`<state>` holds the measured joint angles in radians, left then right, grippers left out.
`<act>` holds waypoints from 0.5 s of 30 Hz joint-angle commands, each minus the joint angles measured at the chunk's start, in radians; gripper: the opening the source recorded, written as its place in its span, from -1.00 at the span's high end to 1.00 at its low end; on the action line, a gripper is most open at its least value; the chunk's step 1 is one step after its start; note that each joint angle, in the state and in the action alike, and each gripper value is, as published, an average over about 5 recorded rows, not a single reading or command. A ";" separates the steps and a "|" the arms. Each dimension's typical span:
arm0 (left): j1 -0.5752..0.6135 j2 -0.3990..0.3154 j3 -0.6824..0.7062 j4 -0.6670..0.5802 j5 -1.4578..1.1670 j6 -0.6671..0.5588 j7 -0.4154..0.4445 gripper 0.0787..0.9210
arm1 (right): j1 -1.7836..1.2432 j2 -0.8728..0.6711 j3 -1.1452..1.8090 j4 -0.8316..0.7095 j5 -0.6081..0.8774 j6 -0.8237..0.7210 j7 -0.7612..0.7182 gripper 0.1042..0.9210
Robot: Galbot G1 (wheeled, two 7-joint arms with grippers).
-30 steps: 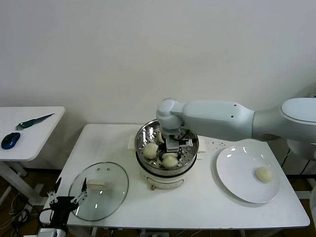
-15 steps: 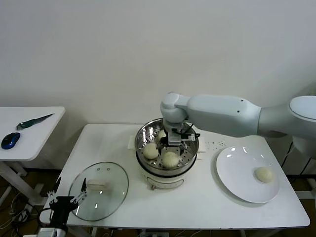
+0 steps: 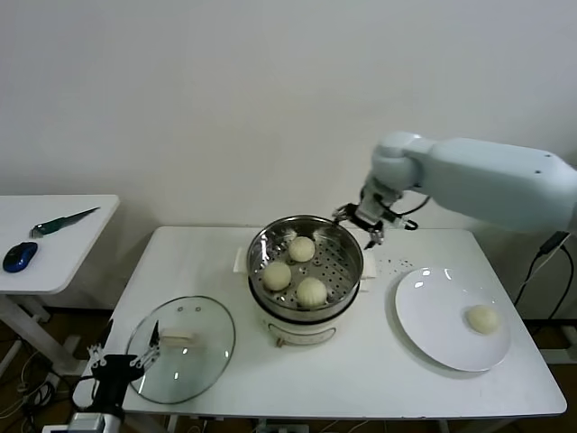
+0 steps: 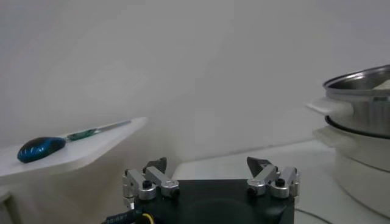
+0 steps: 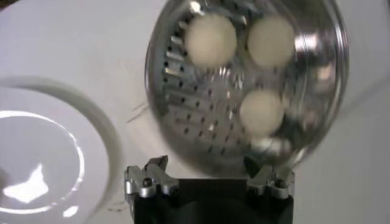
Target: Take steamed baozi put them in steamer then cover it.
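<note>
The steel steamer (image 3: 259, 245) stands mid-table on its white base. Three baozi lie in it (image 3: 301, 248) (image 3: 276, 275) (image 3: 312, 290). A fourth baozi (image 3: 481, 317) rests on the white plate (image 3: 433, 311) at the right. My right gripper (image 3: 361, 220) hovers open and empty just beyond the steamer's far right rim. In its wrist view the gripper (image 5: 207, 167) looks down on the perforated steamer floor (image 5: 189, 97) and its baozi (image 5: 210, 38). The glass cover (image 3: 194, 347) lies flat at the front left. My left gripper (image 3: 122, 363) stands open beside it, off the table's front corner.
A side table at the left carries a blue mouse (image 3: 18, 256) and a green-handled tool (image 3: 61, 221). A white handle juts from the steamer, toward the plate. In the left wrist view the steamer (image 4: 359, 91) rises at the right side.
My right gripper opened, left a baozi in the steamer, lifted out and swung to the right behind the rim. The left arm stayed put.
</note>
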<state>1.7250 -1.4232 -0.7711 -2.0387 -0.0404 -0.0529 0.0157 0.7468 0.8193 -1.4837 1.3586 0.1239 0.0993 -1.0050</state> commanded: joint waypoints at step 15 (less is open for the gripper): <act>-0.033 -0.019 0.011 -0.006 0.051 0.029 0.001 -0.77 | -0.961 -0.453 0.830 -0.200 -0.185 -0.208 -0.107 -0.76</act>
<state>1.6950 -1.4351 -0.7613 -2.0412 -0.0102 -0.0288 0.0162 0.2667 0.4511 -1.1056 1.2733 0.0748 -0.0746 -1.0861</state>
